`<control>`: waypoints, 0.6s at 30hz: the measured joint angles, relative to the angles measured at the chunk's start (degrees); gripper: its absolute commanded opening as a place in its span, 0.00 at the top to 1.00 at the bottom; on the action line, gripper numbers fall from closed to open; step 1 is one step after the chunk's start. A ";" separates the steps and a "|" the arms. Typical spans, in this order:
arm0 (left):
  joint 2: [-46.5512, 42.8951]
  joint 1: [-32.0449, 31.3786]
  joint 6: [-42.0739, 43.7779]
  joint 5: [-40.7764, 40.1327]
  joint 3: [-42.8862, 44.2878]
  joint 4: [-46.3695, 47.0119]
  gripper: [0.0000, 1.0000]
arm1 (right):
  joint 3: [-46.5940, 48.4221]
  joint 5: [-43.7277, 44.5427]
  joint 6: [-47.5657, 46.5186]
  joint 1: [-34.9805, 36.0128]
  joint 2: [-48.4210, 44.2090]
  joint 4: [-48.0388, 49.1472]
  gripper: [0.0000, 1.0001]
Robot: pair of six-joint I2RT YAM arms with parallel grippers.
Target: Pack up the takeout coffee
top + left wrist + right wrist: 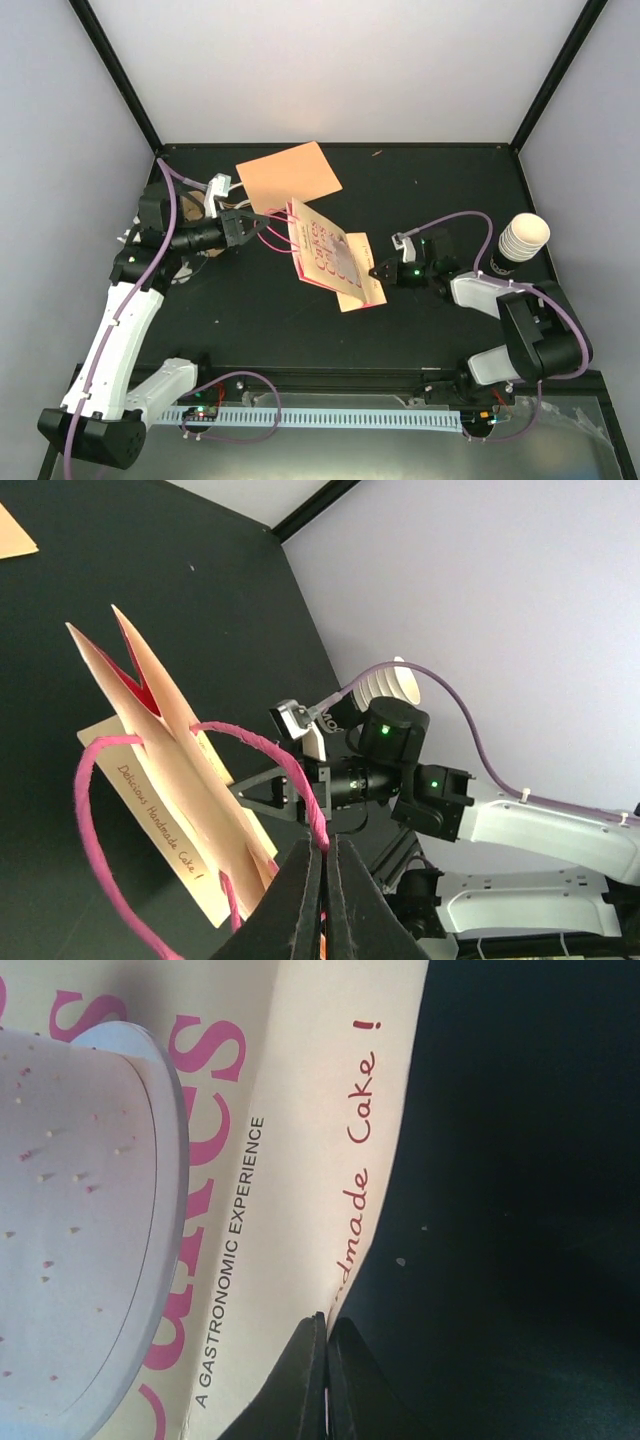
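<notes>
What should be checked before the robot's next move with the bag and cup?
1. Left gripper shut on handle: ok.
2. Right gripper shut on bag edge: ok.
3. Bag opened wide: not ok, nearly flat.
4. Cup upright: ok.
5. Cup held: not ok, stands alone at the right.
6. Cup lidded: cannot tell.

Both arms have white shells with black joint housings. A purple cable runs along the left arm, and another arches at 12 o'clock of the right arm's wrist. Green lights glow on that black wrist block. The fingers are black, smooth, tapering wedges.
</notes>
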 measured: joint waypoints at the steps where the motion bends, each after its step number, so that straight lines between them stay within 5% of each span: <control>1: 0.00 -0.04 -0.39 0.00 0.00 0.26 0.98 | 0.09 -0.15 -0.09 0.04 0.26 0.11 0.96; 18: 1.95 -5.77 -3.23 -0.26 0.31 4.85 0.98 | 3.17 4.33 -4.02 5.07 4.15 -4.46 0.87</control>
